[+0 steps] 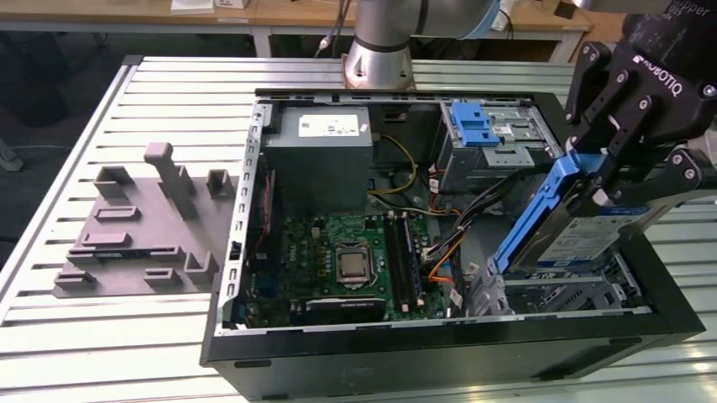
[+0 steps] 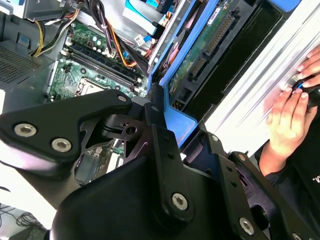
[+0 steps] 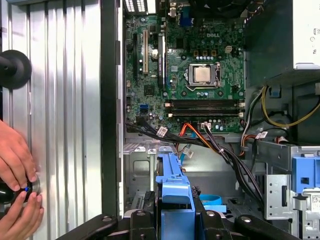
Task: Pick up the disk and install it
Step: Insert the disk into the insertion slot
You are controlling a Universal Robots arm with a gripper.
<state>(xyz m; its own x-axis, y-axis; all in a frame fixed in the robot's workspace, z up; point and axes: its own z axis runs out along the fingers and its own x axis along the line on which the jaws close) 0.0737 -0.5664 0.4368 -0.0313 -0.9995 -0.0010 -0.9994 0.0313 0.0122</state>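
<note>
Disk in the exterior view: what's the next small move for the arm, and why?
Probably ease it down a little, slowly. The gripper is shut on the disk, which hangs tilted, its lower end near the open metal bay below it. Cables lie close beside it, so a small, careful descent seems safest.

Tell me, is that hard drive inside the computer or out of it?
Out. The disk hangs tilted above the open case, clamped in the fingers, its lower end near the metal bay, not seated.
</note>
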